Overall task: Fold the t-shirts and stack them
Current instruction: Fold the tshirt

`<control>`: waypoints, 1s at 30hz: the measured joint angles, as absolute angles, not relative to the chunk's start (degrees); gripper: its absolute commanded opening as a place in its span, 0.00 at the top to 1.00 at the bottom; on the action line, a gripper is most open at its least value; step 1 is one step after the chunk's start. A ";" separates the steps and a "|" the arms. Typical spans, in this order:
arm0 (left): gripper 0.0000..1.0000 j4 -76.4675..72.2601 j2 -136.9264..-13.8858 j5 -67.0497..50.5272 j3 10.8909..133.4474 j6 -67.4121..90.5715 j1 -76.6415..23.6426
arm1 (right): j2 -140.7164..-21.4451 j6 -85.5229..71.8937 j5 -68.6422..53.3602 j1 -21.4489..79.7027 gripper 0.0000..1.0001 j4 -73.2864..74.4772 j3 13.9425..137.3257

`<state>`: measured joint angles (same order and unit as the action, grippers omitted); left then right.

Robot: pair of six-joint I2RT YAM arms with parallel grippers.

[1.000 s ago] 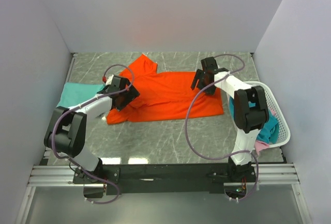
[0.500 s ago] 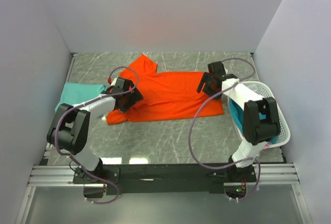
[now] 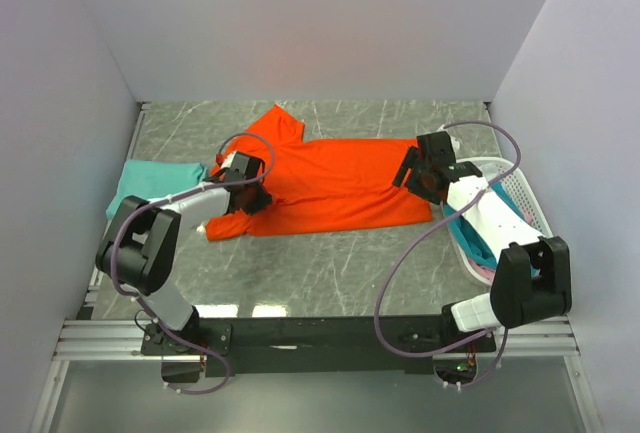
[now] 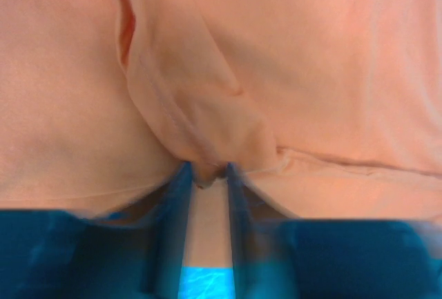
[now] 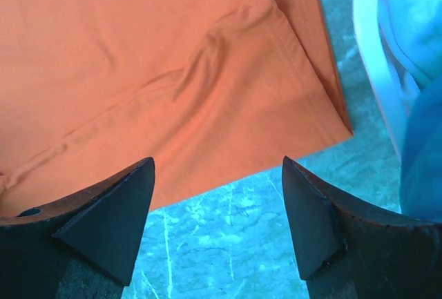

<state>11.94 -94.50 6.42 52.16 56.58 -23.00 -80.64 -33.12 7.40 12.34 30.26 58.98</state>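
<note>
The orange t-shirt (image 3: pixel 340 183) is pinched for folding by the left gripper (image 4: pixel 207 168); its near right corner must next be clamped by the gaping right gripper (image 5: pixel 217 166).

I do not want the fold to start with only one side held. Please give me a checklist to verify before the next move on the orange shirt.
1. Left gripper holds the orange shirt: ok, it is shut on a pucker of cloth at the shirt's left side.
2. Right gripper holds it: not ok, it is open above the near right corner.
3. That corner is free of the basket: ok, bare table shows between them.
4. Shirt lies flat: not ok, it is creased near both grippers.
5. Teal shirt is apart from the orange one: cannot tell, the gap is hidden.
</note>
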 measured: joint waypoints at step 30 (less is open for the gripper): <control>0.58 13.98 -111.35 8.86 73.65 38.17 -24.99 | -71.90 -31.88 8.36 12.34 0.19 34.59 55.66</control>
